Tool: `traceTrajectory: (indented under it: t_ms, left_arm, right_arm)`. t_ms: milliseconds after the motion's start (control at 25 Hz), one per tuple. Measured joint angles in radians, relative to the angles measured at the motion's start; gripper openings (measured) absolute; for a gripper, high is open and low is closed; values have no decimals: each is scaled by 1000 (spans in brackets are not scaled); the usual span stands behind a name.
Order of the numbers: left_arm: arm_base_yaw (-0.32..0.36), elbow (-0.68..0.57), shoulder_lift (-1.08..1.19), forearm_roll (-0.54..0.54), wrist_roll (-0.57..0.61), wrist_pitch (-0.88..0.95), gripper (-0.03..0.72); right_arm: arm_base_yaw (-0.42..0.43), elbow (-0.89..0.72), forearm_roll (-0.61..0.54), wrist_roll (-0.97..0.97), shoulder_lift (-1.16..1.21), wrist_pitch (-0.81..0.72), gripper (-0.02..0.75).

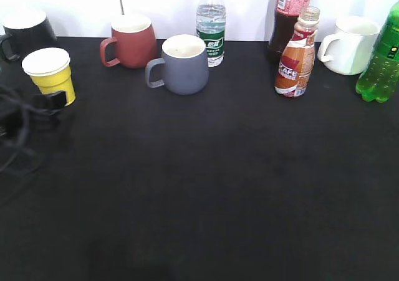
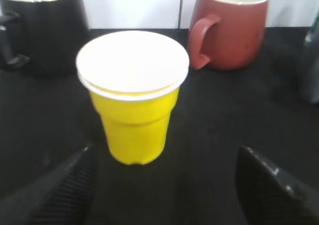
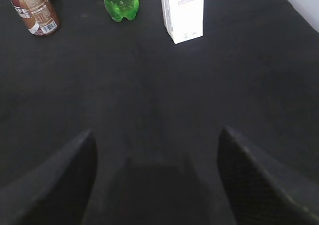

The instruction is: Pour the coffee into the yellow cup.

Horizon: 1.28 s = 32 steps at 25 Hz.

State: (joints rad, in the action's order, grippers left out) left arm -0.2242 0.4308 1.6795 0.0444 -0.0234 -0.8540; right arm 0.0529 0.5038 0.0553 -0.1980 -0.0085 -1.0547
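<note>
The yellow cup stands upright at the far left of the black table; in the left wrist view it is close ahead, with white rim and white inside. My left gripper is open, its fingers wide apart just short of the cup, not touching it; in the exterior view it shows as a dark shape at the cup's base. The coffee bottle, capped and with an orange-red label, stands at the back right and shows in the right wrist view. My right gripper is open and empty, far from the bottle.
Back row: black mug, red mug, grey mug, water bottle, cola bottle, white mug, green soda bottle. A white carton stands right of the green bottle. Cables lie at left.
</note>
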Motion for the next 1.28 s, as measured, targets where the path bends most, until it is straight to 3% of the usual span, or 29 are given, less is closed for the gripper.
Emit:
traceTrajectory:
  t_ms: [320, 400, 520, 640, 760, 840, 1000, 1040, 1280]
  left_arm:
    - [37, 322, 374, 49, 0, -67, 667]
    - [37, 338, 389, 44, 1, -79, 624]
    - [36, 341, 390, 48, 1, -73, 499]
    - [15, 343, 383, 4, 1, -58, 468]
    - [-29, 343, 274, -144, -11, 15, 461]
    - [-73, 343, 180, -277, -94, 81, 461]
    - [-138, 343, 125, -727, -462, 93, 461]
    - [-151, 343, 125, -803, -508, 82, 461]
    - [-174, 343, 158, -969, -539, 12, 461]
  right_arm:
    - [0, 0, 0, 0, 0, 0, 587]
    - [0, 0, 0, 0, 0, 0, 587]
    - [0, 0, 0, 0, 0, 0, 587]
    - [0, 0, 0, 0, 0, 0, 587]
    - [0, 0, 0, 0, 0, 0, 587]
    - [0, 0, 0, 0, 0, 0, 587]
    - [0, 0, 0, 0, 0, 0, 587]
    - [0, 0, 0, 0, 0, 0, 587]
    - [0, 0, 0, 0, 0, 0, 587]
